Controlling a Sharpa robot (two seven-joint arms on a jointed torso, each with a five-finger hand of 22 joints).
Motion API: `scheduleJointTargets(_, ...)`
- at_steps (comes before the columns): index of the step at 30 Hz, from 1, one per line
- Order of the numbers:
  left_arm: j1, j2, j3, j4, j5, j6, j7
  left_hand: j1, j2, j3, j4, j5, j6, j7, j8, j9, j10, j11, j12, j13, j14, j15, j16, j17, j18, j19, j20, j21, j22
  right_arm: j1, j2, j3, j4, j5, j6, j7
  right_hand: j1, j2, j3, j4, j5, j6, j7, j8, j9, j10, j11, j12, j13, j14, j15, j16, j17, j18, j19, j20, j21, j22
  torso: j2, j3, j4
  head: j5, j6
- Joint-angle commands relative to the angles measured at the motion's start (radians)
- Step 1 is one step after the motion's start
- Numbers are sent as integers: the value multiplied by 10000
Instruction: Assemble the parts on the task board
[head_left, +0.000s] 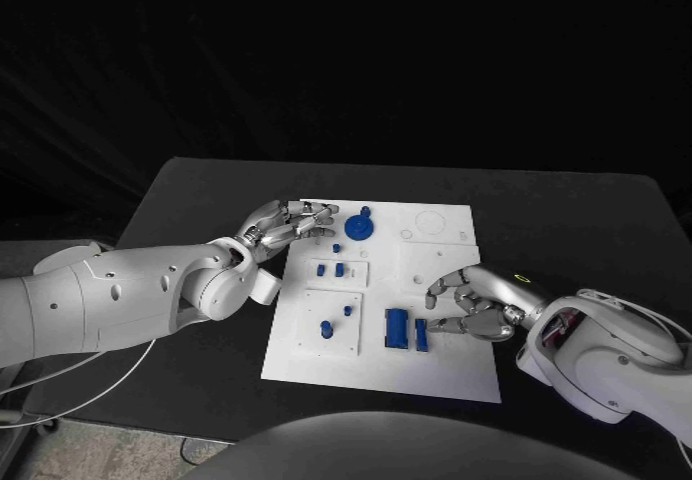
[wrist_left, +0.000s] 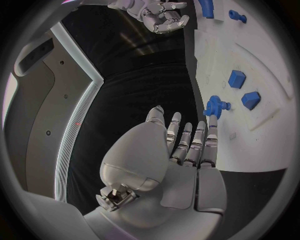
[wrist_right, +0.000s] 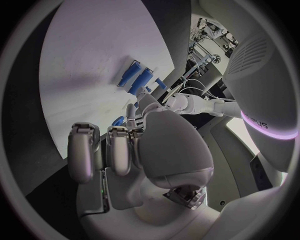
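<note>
Task board (head_left: 433, 360): white plate lying flat in the middle of the black bench (head_left: 188, 200), long side running away from the robot. Blue gear-like part (head_left: 359, 226): on the board's far left portion, just beside the left fingertips; in the left wrist view it sits just past those fingertips, whether touching cannot be told. Two small blue blocks (head_left: 330, 269): side by side on a raised white square inset near the board's left middle. Small blue pegs (head_left: 326, 326): on a second white inset nearer the robot, left side of the board. Two blue bars (head_left: 405, 328): one broad, one narrow, lying parallel near the board's near centre, just beside the right hand. Left hand (head_left: 289, 224): at the board's far left edge, palm facing sideways, fingers stretched forward and close together, nothing in its grasp. Right hand (head_left: 476, 305): over the board's right side, fingers curled inward toward the bars; thumb and fingers bent round a gap in which no part can be made out, so whether it has hold of anything cannot be told. Left arm (head_left: 130, 295): white, coming across the bench's left side. Right arm (head_left: 613, 355): white, at the bench's near right.
</note>
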Motion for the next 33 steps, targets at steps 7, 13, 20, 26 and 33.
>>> scheduleJointTargets(7, -9, -29, 8, 65, 57, -18, 168, 99, 9, -11, -16, 54, 26, 32, 36, 4, 78, 33, 64, 15, 49, -8, 66, 16, -61, 36, -17, 60, -11, -207, 84, -40, -107, -1123, -46, 245, -243, -460, -223, 955, -248, 72, -24, 762, 490, 1031, -9, 38, 2631, 847, 49, -40, 1582, 27, 513, 31, -49, 2199, 8, 7, -1, 22, 1)
scheduleJointTargets(13, -9, -47, 8, 80, 58, -9, 157, 99, 9, -11, -16, 54, 26, 32, 36, 4, 78, 33, 64, 15, 49, -8, 66, 16, -61, 36, -17, 60, -11, -298, 211, -46, -167, -1102, 39, -60, -176, -714, -296, 1706, -248, -212, -84, 1933, 1678, 1031, -63, 38, 2631, 838, 2, -77, 1525, 40, 485, 18, -112, 2176, 9, 0, -15, 19, 1)
scheduleJointTargets(20, -9, -48, 9, 87, 59, 3, 157, 99, 9, -11, -16, 54, 26, 32, 36, 4, 78, 33, 64, 15, 49, -8, 66, 16, -61, 36, -17, 60, -11, -366, 362, -47, -258, -1133, 176, -295, -15, -884, -365, 2189, -248, -554, -136, 2815, 2665, 1031, -64, 38, 2631, 833, -4, -99, 1493, 53, 467, -16, -153, 2163, 13, -3, -23, -27, 1)
scheduleJointTargets(26, -9, -49, 10, 92, 59, 13, 151, 111, 7, -10, -15, 63, 27, 31, 38, 4, 89, 36, 71, 15, 57, -10, 78, 17, -58, 38, -18, 63, -12, -387, 439, -48, -331, -1226, 392, -468, 100, -924, -371, 2195, -249, -654, -147, 3001, 2890, 1031, -72, 38, 2631, 825, -12, -124, 1457, 60, 455, -20, -185, 2153, 1, -2, 4, -42, 1)
scheduleJointTargets(33, -9, -64, 11, 98, 59, 27, 141, 111, 7, -10, -15, 63, 27, 31, 38, 4, 89, 36, 71, 15, 57, -10, 78, 17, -58, 38, -18, 63, -12, -400, 531, -48, -434, -1275, 650, -660, 213, -970, -386, 2188, -250, -707, -153, 3104, 3015, 1031, -70, 38, 2631, 822, -11, -129, 1451, 70, 436, -21, -230, 2139, 5, 6, -2, -33, 1)
